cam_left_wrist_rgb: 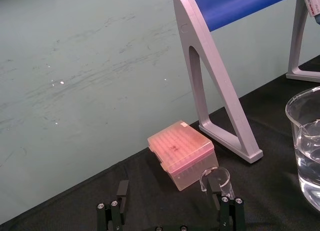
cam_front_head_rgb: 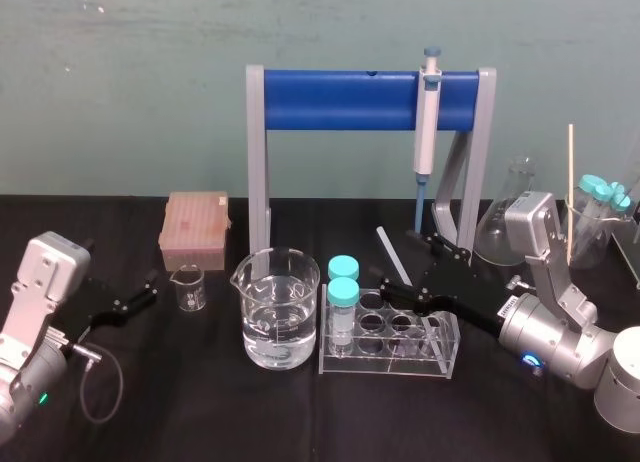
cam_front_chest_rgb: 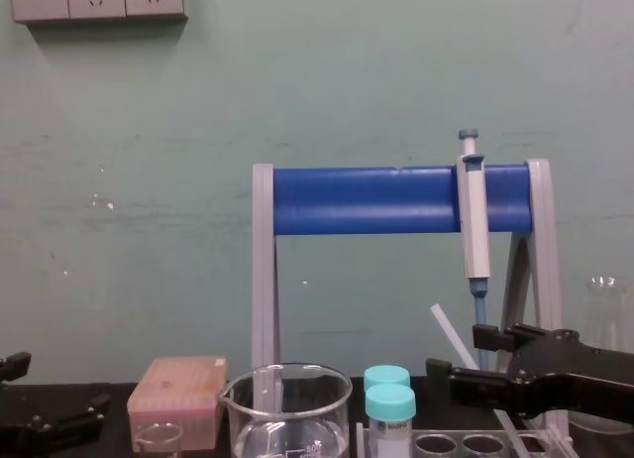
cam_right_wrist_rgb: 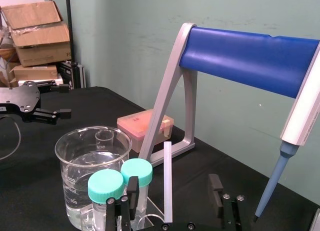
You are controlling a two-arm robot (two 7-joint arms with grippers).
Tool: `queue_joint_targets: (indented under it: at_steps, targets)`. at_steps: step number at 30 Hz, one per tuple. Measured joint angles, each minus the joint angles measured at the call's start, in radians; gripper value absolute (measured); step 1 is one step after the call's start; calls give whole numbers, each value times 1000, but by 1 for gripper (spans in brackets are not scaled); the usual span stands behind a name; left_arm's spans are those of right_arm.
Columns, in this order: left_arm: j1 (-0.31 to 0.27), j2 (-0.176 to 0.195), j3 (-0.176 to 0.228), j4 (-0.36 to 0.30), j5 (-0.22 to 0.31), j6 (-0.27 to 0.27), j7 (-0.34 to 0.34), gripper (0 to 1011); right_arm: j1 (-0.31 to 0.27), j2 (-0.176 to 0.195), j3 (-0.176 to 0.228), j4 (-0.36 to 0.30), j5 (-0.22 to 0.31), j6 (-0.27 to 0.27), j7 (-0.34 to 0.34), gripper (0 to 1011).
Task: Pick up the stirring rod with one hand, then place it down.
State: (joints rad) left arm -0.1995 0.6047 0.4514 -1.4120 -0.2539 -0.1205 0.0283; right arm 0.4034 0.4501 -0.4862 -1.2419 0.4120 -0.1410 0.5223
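Note:
The stirring rod (cam_front_head_rgb: 392, 254) is a thin translucent white rod that leans tilted out of the clear tube rack (cam_front_head_rgb: 447, 357). In the right wrist view the stirring rod (cam_right_wrist_rgb: 167, 181) stands between the two black fingers (cam_right_wrist_rgb: 215, 187). My right gripper (cam_front_head_rgb: 400, 266) hovers over the rack with a finger on each side of the rod and a gap on both sides, so it is open. From the chest the stirring rod (cam_front_chest_rgb: 444, 325) slants up just left of my right gripper (cam_front_chest_rgb: 456, 351). My left gripper (cam_front_head_rgb: 148, 288) rests open at the table's left.
A large beaker of water (cam_front_head_rgb: 277, 307) stands just left of the rack, and two teal-capped tubes (cam_front_head_rgb: 343, 282) stand in the rack's left end. A grey-white pipette (cam_front_head_rgb: 428, 122) hangs on the blue stand (cam_front_head_rgb: 340, 100). A pink tip box (cam_front_head_rgb: 196, 227), a small beaker (cam_front_head_rgb: 189, 287) and a flask (cam_front_head_rgb: 505, 217) are nearby.

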Motion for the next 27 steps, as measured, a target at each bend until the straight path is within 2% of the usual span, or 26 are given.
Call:
queue_joint_targets:
  at_steps: [11, 13, 17, 26, 27]
  targets:
    - [0, 0, 0, 0, 0, 0, 0, 1000, 0, 0, -1, 0, 1, -1, 0, 625]
    - [0, 0, 0, 0, 0, 0, 0, 1000, 0, 0, -1, 0, 1, -1, 0, 517]
    - [0, 0, 0, 0, 0, 0, 0, 1000, 0, 0, -1, 0, 1, -1, 0, 419]
    - [0, 0, 0, 0, 0, 0, 0, 1000, 0, 0, -1, 0, 1, -1, 1, 100]
    - [0, 0, 0, 0, 0, 0, 0, 1000, 0, 0, -1, 0, 1, -1, 1, 100]
